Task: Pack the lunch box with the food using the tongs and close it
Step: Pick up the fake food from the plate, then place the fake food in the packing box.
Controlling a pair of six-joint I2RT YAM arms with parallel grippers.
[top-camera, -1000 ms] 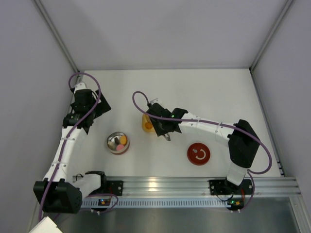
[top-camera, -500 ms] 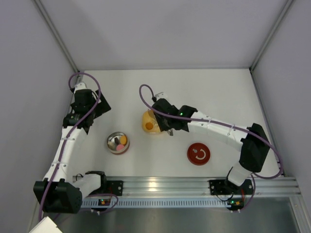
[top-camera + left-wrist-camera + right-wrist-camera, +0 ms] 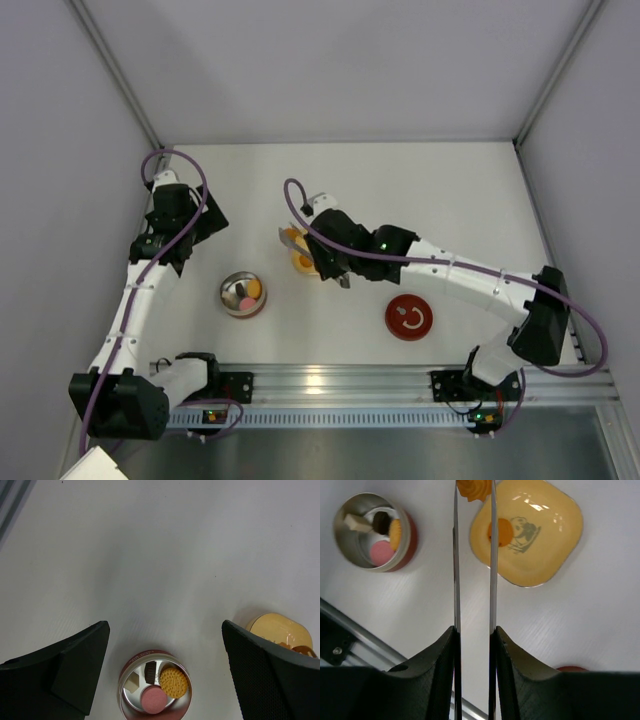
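White tabletop [image 3: 600, 630], tongs [image 3: 492, 555] within right gripper [image 3: 474, 632]

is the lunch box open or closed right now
Open. The lunch box has no lid on it: food pieces show inside, and the red disc lies apart from it.

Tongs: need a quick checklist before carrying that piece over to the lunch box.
1. Grip: right tool shut on tongs: ok.
2. Load: orange piece pinched between the tong tips: ok.
3. Target: lunch box open, upright: ok.
4. Other arm: left tool open, apart from the lunch box: ok.
5. Source: yellow dish emptied: not ok, a second piece lies in it.
6. Pinch firm enough for the carry: cannot tell.
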